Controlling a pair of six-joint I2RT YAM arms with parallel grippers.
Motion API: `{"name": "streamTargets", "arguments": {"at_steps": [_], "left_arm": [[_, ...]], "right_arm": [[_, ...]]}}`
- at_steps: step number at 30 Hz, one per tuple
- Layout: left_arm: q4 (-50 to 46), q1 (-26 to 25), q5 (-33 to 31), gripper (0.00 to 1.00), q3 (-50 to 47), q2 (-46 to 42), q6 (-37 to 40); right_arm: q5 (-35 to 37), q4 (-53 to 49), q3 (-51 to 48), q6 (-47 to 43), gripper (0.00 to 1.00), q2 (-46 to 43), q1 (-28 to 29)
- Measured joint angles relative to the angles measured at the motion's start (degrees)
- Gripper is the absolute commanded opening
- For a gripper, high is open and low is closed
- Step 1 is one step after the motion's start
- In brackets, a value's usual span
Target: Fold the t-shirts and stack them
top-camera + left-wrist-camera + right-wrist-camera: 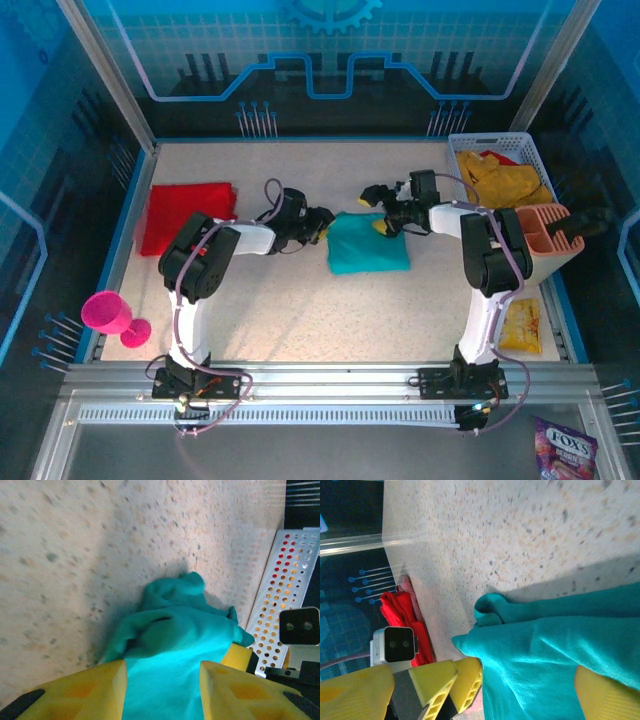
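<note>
Between left arm's fingers (85,690), teal t-shirt (170,645).

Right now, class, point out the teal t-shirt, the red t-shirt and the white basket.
teal t-shirt (368,250), top external view, middle of the cloth
red t-shirt (180,212), top external view, its bare left half
white basket (488,142), top external view, its far wall

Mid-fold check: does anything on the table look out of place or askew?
A pink cup appears tipped on its side at the near-left edge of the table. The teal t-shirt is bunched and wrinkled at the corner held in the left pincer.
</note>
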Motion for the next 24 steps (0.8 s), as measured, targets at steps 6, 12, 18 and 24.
{"name": "streamTargets", "arguments": {"at_steps": [6, 12, 18, 24], "left_arm": [[-2.7, 0.6, 0.2, 0.42, 0.0, -0.8, 1.0], [-5.7, -2.0, 1.0, 0.43, 1.2, -7.9, 1.0], [-1.0, -7.8, 1.2, 0.43, 1.6, -12.4, -1.5], [6.5, -11.3, 1.2, 0.42, 0.4, -7.8, -6.9]], "right_arm": [[-2.9, 0.9, 0.0, 0.5, 0.96, -0.1, -1.0], [-4.6, 0.2, 0.0, 0.9, 0.97, -4.8, -1.0], [-2.8, -1.3, -4.3, 2.0, 0.98, -16.3, -0.4], [0.5, 1.4, -14.3, 6.3, 0.98, -22.5, 1.8]]}}
